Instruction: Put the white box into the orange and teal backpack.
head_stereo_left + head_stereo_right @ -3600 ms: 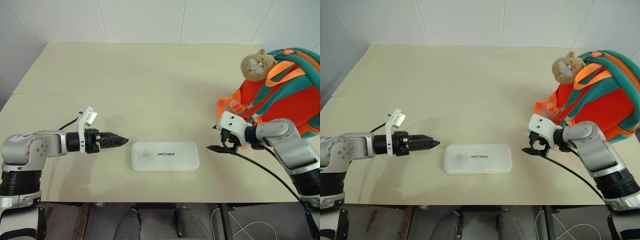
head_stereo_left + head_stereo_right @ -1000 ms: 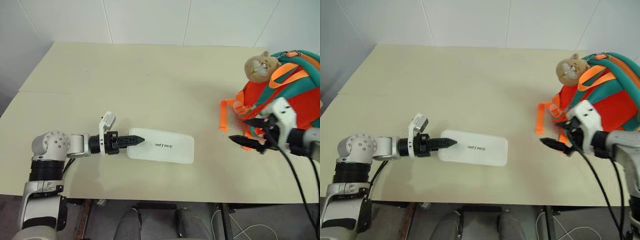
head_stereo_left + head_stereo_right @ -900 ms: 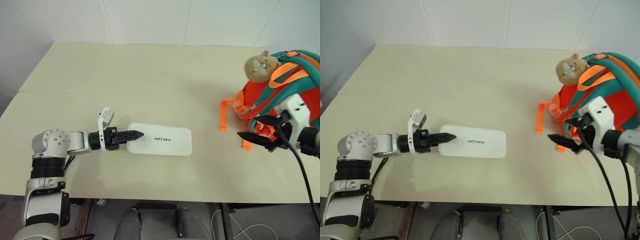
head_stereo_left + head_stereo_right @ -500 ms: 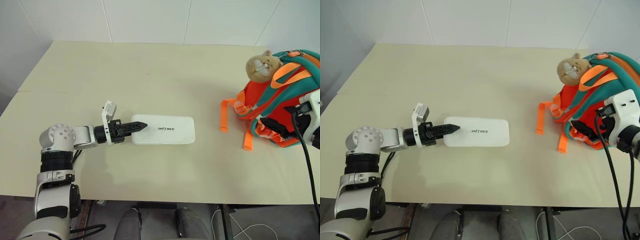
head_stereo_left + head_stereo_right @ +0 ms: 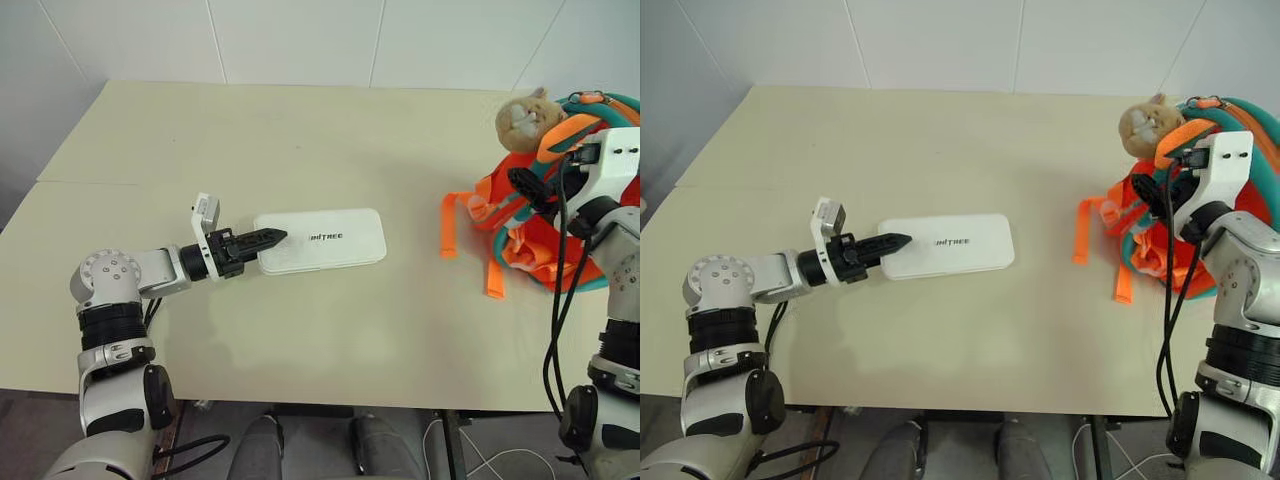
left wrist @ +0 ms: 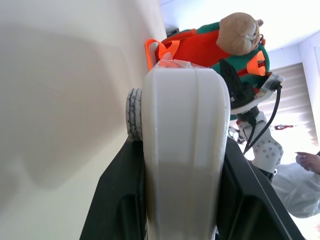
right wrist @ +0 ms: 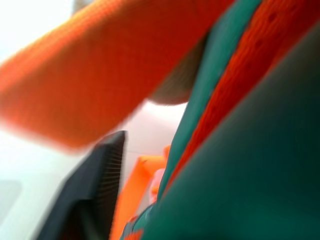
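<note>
White wall panels stand behind one pale beige table (image 5: 300, 150), which carries one white box (image 5: 322, 240) and one orange and teal backpack (image 5: 570, 215).

At the left, the left gripper (image 5: 262, 238) reaches in level over the table. Its jaws are closed on the left end of the white box, one black finger over the top and one beneath; in the left wrist view the box (image 6: 185, 150) is clamped between the two dark fingers (image 6: 122, 200). From that grip the box runs rightward, toward the table's middle, lettering up.

At the far right edge sits the backpack, one tan plush toy (image 5: 528, 112) at its top and orange straps trailing onto the table. The right gripper (image 5: 528, 188) is pressed against the backpack's front among the teal straps; I cannot tell how far its jaws are open.
</note>
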You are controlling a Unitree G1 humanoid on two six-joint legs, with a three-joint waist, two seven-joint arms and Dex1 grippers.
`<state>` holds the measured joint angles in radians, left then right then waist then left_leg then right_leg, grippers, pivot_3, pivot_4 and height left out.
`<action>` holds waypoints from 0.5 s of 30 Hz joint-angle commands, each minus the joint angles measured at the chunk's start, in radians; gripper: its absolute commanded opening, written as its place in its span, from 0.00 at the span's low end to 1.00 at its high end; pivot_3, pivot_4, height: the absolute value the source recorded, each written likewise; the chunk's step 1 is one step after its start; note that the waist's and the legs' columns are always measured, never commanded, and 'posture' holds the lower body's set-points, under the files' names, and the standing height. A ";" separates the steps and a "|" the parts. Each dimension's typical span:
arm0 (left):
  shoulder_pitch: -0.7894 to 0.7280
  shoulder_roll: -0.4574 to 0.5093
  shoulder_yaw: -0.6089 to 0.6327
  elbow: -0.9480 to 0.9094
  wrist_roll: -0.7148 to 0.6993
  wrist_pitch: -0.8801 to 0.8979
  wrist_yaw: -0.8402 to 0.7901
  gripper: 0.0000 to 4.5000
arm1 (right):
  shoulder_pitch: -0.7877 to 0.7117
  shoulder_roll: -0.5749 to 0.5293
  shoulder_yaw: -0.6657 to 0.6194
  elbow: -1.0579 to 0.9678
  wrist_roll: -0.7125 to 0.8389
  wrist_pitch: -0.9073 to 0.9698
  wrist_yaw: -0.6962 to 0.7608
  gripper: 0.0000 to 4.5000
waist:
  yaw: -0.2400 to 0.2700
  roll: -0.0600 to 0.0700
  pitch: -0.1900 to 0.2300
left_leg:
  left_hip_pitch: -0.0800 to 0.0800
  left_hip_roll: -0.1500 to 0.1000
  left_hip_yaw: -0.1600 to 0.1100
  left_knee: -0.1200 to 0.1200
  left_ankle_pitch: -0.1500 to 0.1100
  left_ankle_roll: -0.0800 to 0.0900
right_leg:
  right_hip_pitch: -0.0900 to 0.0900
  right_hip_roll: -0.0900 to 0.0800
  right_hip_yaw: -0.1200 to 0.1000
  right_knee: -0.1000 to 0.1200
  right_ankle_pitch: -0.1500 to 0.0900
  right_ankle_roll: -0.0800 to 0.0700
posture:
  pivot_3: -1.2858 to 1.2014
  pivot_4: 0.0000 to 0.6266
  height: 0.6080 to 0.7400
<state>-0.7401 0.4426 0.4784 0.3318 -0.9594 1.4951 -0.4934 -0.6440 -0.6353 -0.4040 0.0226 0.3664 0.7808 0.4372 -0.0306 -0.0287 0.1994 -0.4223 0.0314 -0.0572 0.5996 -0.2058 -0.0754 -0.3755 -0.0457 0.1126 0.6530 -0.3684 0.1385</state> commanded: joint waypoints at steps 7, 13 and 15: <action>-0.095 0.081 0.137 0.003 -0.023 -0.067 0.030 0.28 | -0.078 0.020 0.045 -0.047 0.069 -0.018 0.036 0.00 | -0.011 0.000 0.000 | 0.001 0.000 0.000 0.000 0.001 -0.001 | 0.000 0.000 0.000 0.001 0.000 0.000 | 0.52 0.24 1.00; -0.171 0.200 0.111 0.129 0.062 -0.228 -0.005 0.28 | -0.174 0.060 0.109 -0.141 0.181 0.039 0.097 0.00 | -0.029 0.001 0.001 | 0.000 0.000 0.000 -0.004 0.002 -0.003 | -0.002 0.001 0.000 0.001 0.000 0.000 | 0.52 0.24 1.00; -0.188 0.230 0.091 0.161 0.088 -0.268 -0.030 0.28 | -0.190 0.057 0.136 -0.183 0.221 0.061 0.135 0.00 | -0.028 0.001 0.001 | 0.000 0.001 0.000 -0.006 0.002 -0.003 | -0.003 0.000 0.000 0.000 0.000 -0.001 | 0.52 0.24 1.00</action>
<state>-0.9003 0.6489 0.5701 0.4862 -0.8829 1.2669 -0.4886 -0.7989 -0.5745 -0.2750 -0.0753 0.5326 0.8393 0.5304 -0.0588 -0.0275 0.2003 -0.4222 0.0321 -0.0571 0.5934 -0.2039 -0.0786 -0.3789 -0.0453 0.1122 0.6531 -0.3690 0.1375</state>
